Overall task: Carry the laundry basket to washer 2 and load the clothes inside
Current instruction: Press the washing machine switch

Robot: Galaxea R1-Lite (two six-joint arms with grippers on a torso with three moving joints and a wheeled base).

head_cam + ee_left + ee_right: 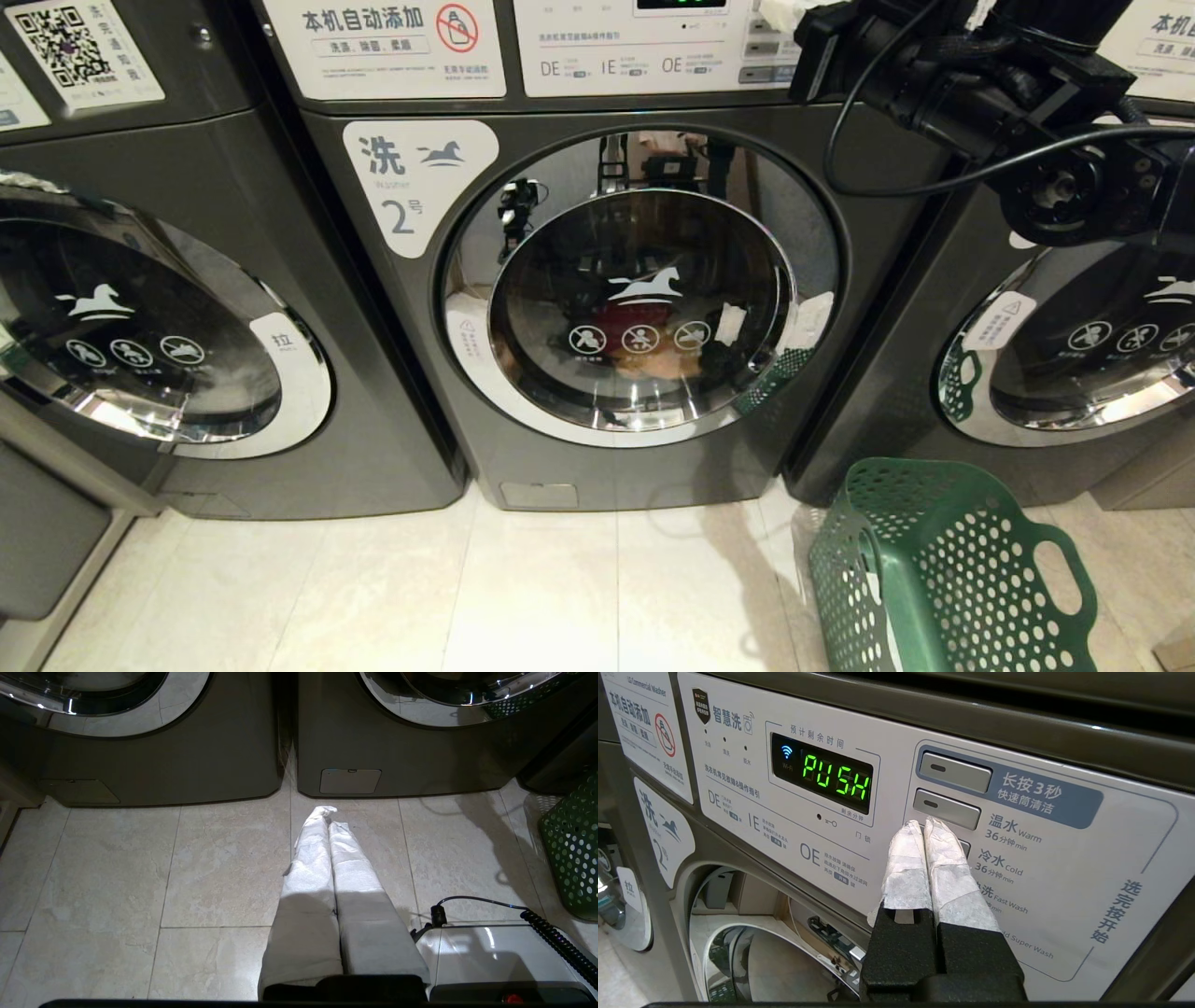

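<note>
Washer 2 (pixel 644 280) stands in the middle with its round door shut, and its label (pixel 411 182) is at the upper left of the door. Red and yellow clothes (pixel 635 341) show dimly behind the glass. The green laundry basket (pixel 943 569) sits on the floor at the lower right and looks empty. My right gripper (pixel 924 823) is shut, its white-wrapped tips at the control panel just below the warm button (pixel 947 802), covering part of the button underneath. The display (pixel 836 777) reads PUSH. My left gripper (pixel 327 812) is shut and hangs low over the floor before the washer's base.
Identical washers stand to the left (pixel 149 336) and right (pixel 1074 345). My right arm (pixel 980 84) crosses in front of the upper right of the panel. The robot's white base (pixel 490 952) and a coiled cable (pixel 556 942) lie near the basket (pixel 572 849).
</note>
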